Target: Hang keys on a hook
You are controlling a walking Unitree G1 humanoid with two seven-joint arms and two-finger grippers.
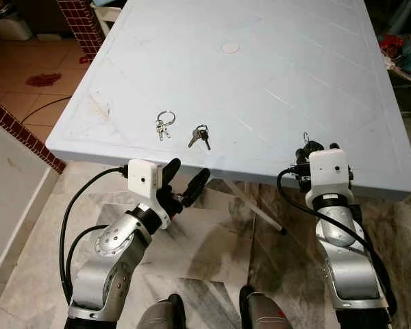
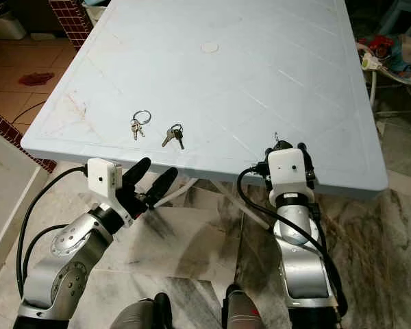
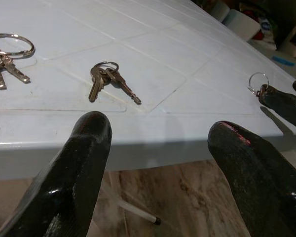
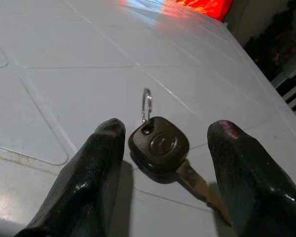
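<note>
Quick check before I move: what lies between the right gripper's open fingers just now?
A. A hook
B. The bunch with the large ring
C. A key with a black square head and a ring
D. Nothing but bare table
C: the right wrist view shows the black-headed key, its ring standing up, lying on the table between the open fingers of the right gripper.

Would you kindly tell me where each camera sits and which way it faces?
Left and right eye views: on the head, looking down at the table, both arms and grippers.
Left wrist view: looks along the left gripper just off the table edge toward two key bunches.
Right wrist view: right gripper straddles the black-headed key.
Wrist views share that key.
</note>
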